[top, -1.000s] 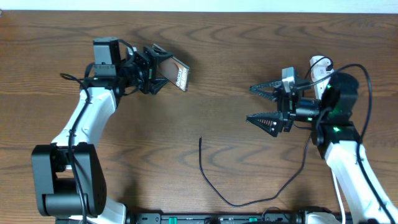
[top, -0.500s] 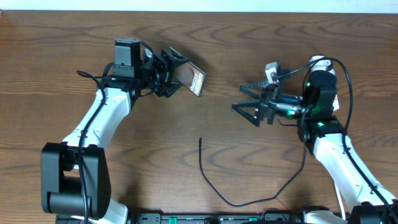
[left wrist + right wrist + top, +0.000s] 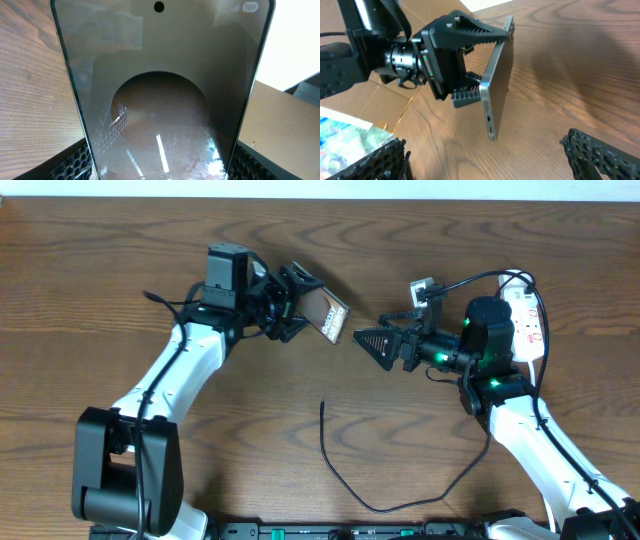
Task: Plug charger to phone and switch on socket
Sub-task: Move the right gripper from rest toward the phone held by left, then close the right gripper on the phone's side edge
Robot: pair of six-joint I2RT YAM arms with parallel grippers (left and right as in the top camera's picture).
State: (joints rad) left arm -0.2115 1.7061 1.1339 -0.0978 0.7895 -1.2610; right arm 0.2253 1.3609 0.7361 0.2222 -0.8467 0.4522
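Observation:
My left gripper [image 3: 300, 308] is shut on the phone [image 3: 327, 314] and holds it tilted above the table. In the left wrist view the phone's glossy face [image 3: 160, 100] fills the frame between my fingers [image 3: 160, 172]. My right gripper [image 3: 372, 340] is open and empty, just right of the phone and pointing at it. In the right wrist view the phone [image 3: 496, 95] stands edge-on, its bottom port towards my open jaws [image 3: 487, 160]. The charger's black cable [image 3: 323, 435] lies loose on the table, its plug tip below the phone. The socket [image 3: 533, 320] lies at the far right.
The cable loops along the front edge and runs up beside my right arm towards the socket; its white adapter is not clearly visible. The left arm [image 3: 380, 55] shows behind the phone. A cardboard box [image 3: 370, 107] sits beyond the table edge.
My left arm has carried the phone to the right, towards the middle. My right gripper has moved left and turned to face the phone. The cable has not moved.

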